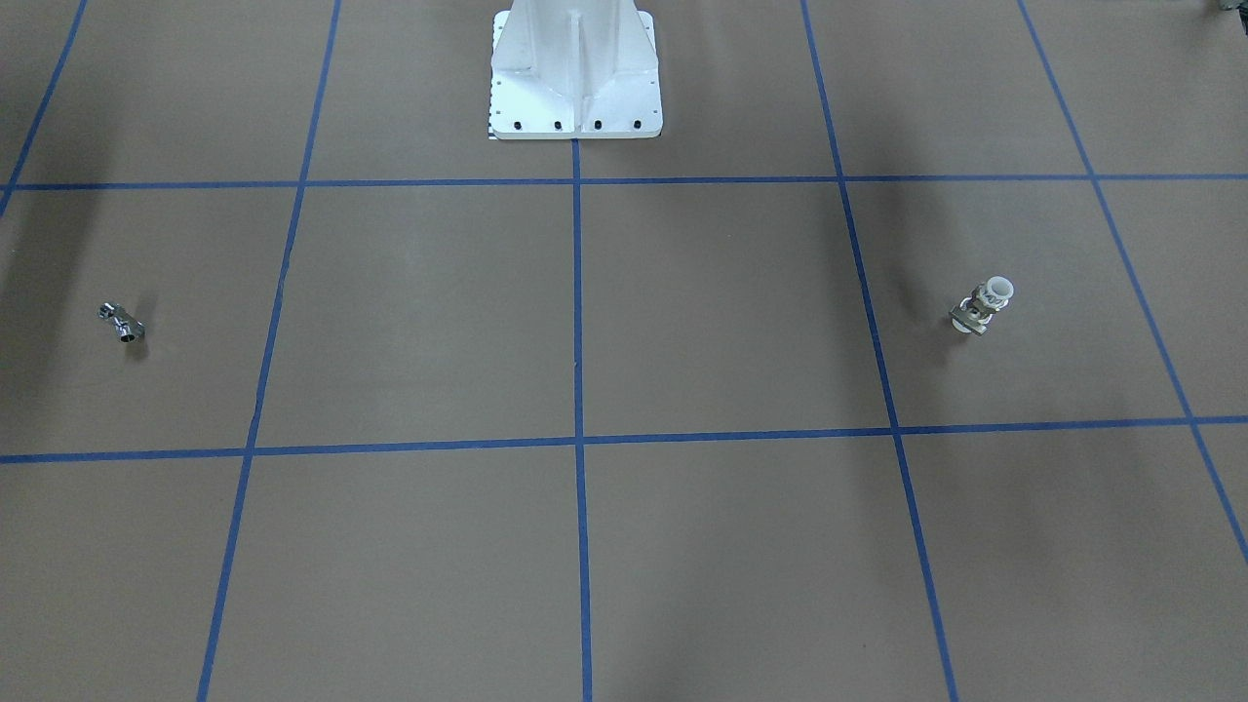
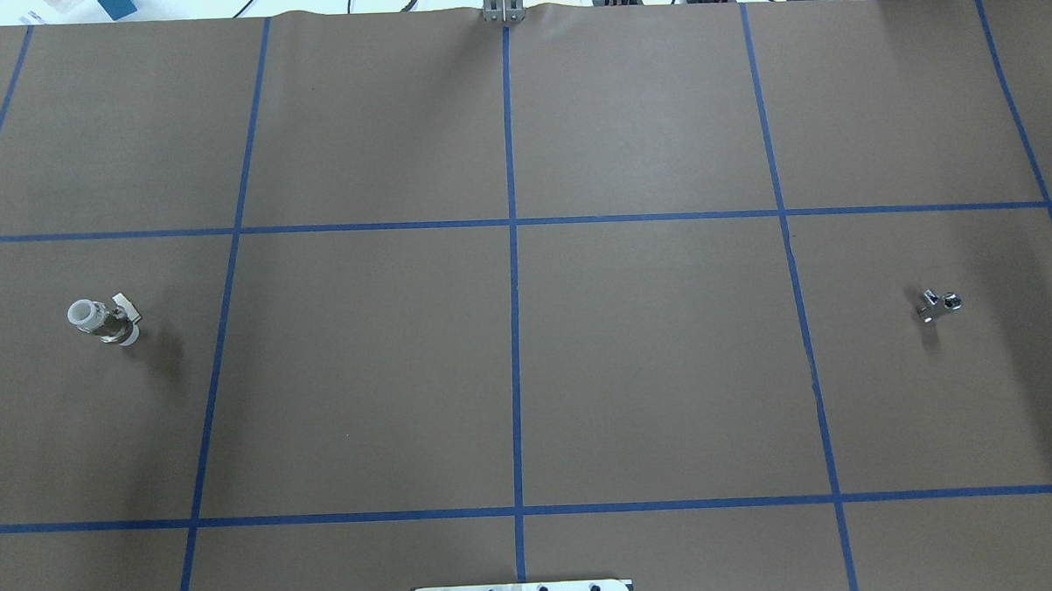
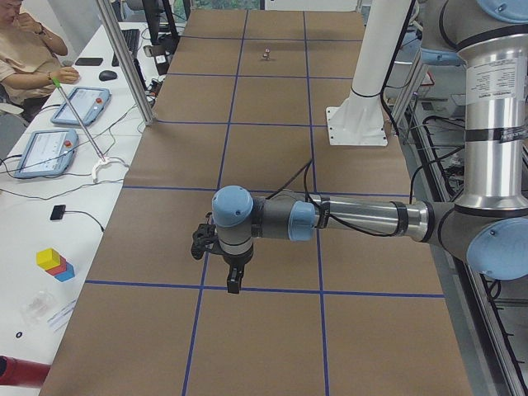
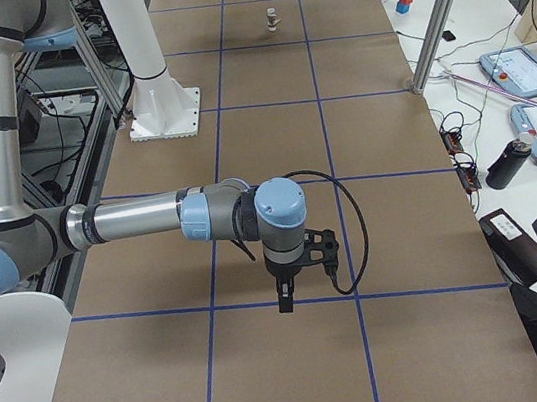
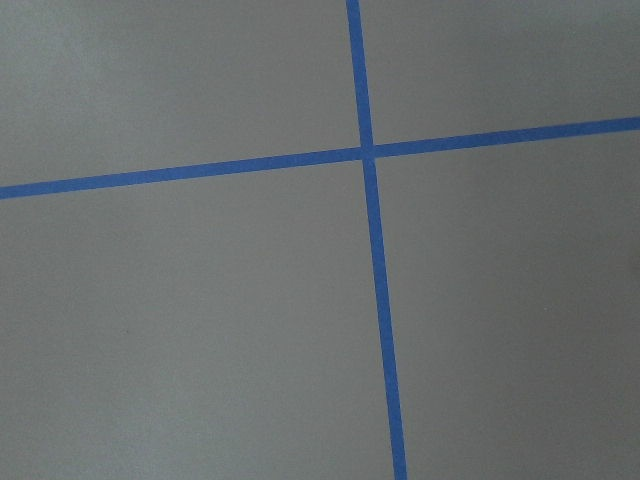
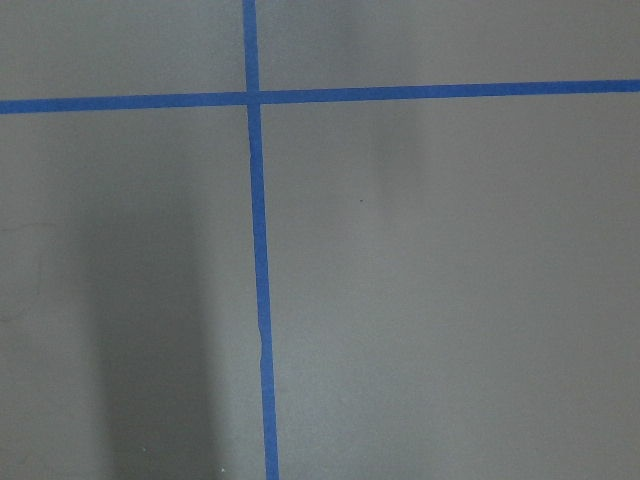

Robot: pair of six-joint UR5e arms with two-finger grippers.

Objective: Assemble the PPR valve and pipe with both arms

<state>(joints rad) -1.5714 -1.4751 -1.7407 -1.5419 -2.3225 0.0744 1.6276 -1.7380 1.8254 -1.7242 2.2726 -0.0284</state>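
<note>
The PPR valve (image 2: 102, 321), with a white collar and grey middle, stands on the brown table at the left in the overhead view. It also shows in the front view (image 1: 985, 305) and far off in the right side view (image 4: 272, 18). The shiny chrome pipe (image 2: 939, 304) lies at the right, and shows in the front view (image 1: 123, 324) and the left side view (image 3: 266, 54). My left gripper (image 3: 233, 283) and right gripper (image 4: 285, 300) show only in the side views, hanging above the table. I cannot tell whether they are open or shut. Both wrist views show only bare paper and tape.
The white bolted pedestal (image 1: 575, 88) stands at the robot's side of the table, in the middle. Blue tape lines (image 2: 512, 243) divide the brown paper into squares. An operator (image 3: 25, 49), tablets (image 3: 49, 148) and aluminium posts (image 3: 124, 58) stand beside the table.
</note>
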